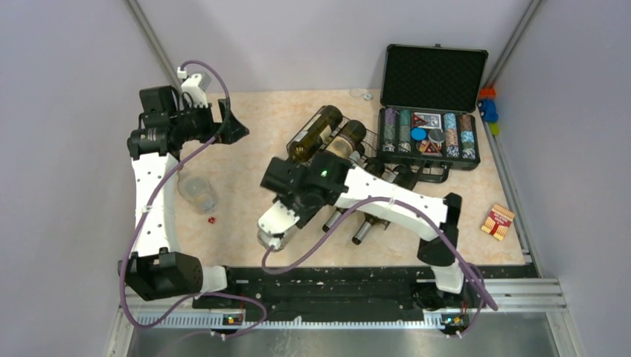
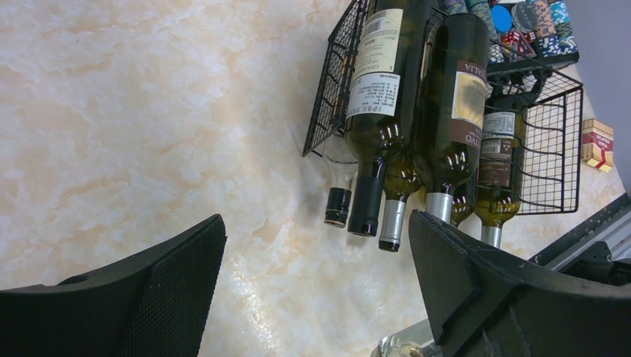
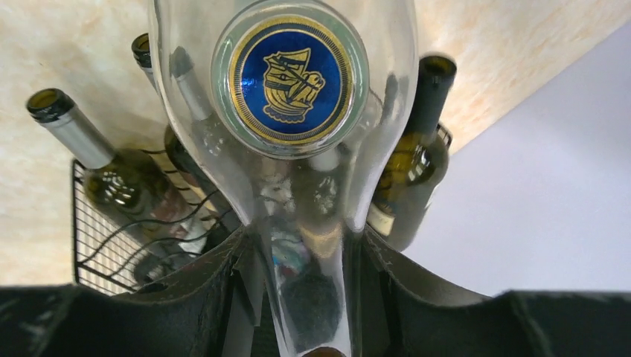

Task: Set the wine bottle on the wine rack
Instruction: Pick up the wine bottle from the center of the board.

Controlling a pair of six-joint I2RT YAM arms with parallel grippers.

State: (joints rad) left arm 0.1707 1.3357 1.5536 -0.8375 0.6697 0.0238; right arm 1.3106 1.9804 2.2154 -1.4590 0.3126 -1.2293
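A clear glass wine bottle (image 3: 290, 74) with a blue and gold emblem on its end fills the right wrist view. My right gripper (image 3: 301, 253) is shut on its narrow neck. From above, this gripper (image 1: 277, 223) holds the bottle (image 1: 270, 238) high, just left of and in front of the wine rack (image 1: 370, 154). The black wire rack (image 2: 551, 149) carries several dark bottles, their necks pointing toward the near edge. My left gripper (image 1: 227, 123) hangs open at the far left, its pads (image 2: 171, 297) wide apart over bare table.
An open black case of poker chips (image 1: 428, 137) stands right behind the rack. A clear jar (image 1: 197, 192) and a red die (image 1: 211, 220) lie by the left arm. A card box (image 1: 497, 221) lies at the right, with coloured toys (image 1: 487, 104) in the far right corner.
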